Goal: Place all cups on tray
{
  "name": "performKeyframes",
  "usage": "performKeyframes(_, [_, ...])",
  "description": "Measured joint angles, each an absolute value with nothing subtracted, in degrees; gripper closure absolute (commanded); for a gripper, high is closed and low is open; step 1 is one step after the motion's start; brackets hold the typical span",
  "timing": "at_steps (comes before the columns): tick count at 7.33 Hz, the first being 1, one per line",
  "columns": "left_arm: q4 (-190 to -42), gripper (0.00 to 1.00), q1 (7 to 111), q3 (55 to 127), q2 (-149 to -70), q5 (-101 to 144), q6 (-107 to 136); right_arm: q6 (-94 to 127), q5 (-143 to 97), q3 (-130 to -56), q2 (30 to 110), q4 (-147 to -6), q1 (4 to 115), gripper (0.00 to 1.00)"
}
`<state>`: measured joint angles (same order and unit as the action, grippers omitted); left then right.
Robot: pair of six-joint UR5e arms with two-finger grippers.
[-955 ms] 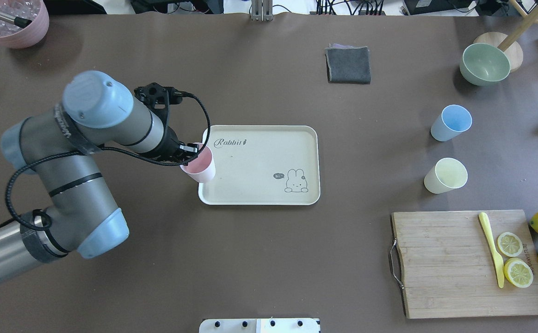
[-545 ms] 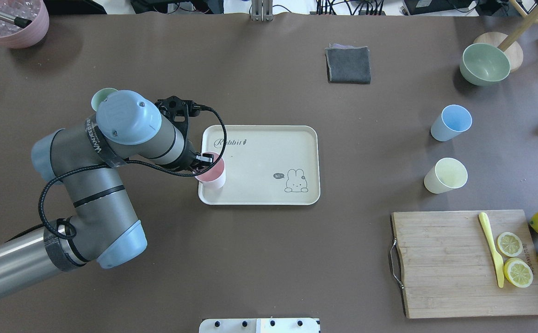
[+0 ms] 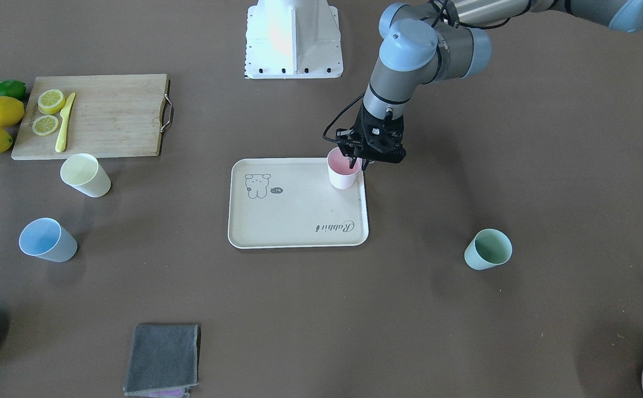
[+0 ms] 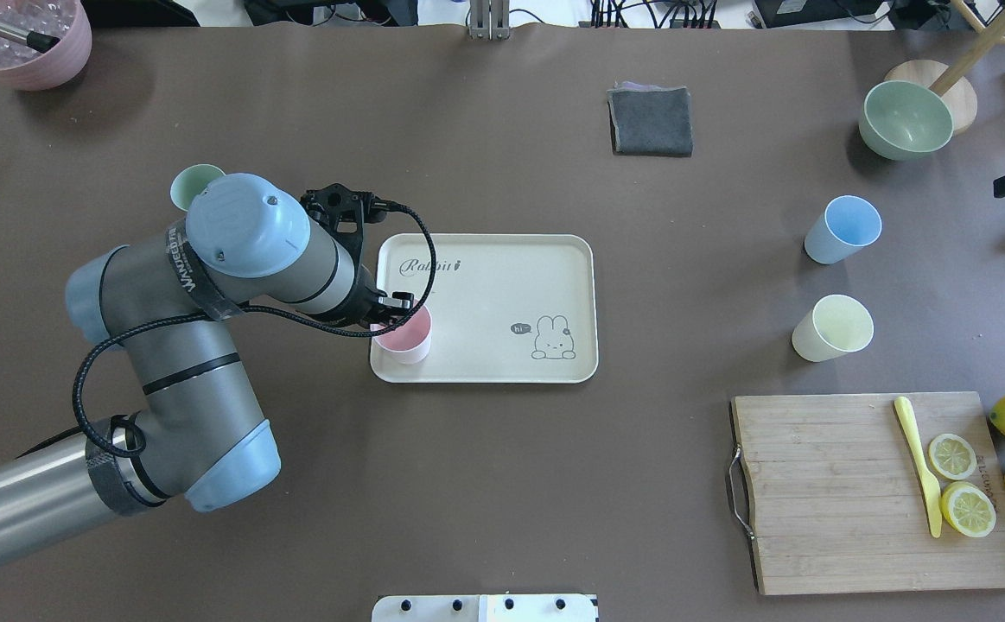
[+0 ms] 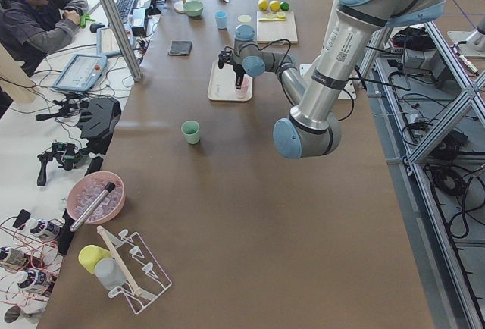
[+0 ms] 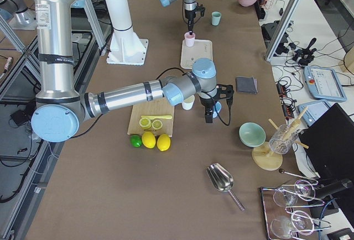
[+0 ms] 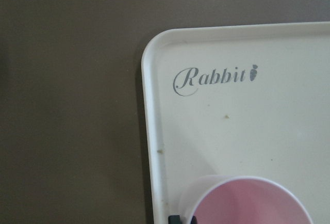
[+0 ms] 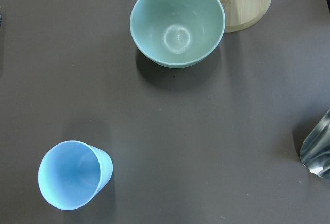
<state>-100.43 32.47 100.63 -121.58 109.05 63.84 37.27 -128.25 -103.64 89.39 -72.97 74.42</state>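
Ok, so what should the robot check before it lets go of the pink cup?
1. The pink cup is inside the rim of the tray: ok, near a corner.
2. The pink cup stands upright: ok.
3. Its bottom rests on the tray: cannot tell.
4. The left end effector has the cup's rim, one finger inside and one outside: ok.
5. Room on the tray for more cups: ok, the rest of it is bare.
6. All cups are on the tray: not ok; the blue cup, yellow cup and green cup stand off it.
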Motion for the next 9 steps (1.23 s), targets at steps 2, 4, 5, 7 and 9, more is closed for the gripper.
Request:
performKeyframes(2, [-99.94, 0.03, 34.83, 103.53, -121.31, 109.97, 63.24, 37.25, -128.18, -102.32, 86.75, -73.23, 73.33, 0.02])
performKeyframes(4, [-99.12, 0.02, 42.42, 104.43, -119.54, 116.57, 57.08, 37.39, -128.13, -98.02, 82.50, -73.43, 71.70, 0.11])
performKeyframes(5, [-98.93, 0.03, 45.44, 104.49, -118.14, 118.78, 53.05, 37.42, -127.78, -95.75, 81.00, -73.24, 70.68, 0.13])
performKeyframes(7, [-98.90, 0.02, 47.79, 104.50, -116.77, 120.06, 49.67, 38.48, -125.02, -93.64, 79.51, -73.18, 67.48, 0.14])
performKeyframes(9, [-98.95, 0.02, 48.15, 104.55, -116.51, 120.17, 49.19, 39.96, -122.41, -92.87, 78.75, -73.13, 63.97, 0.22])
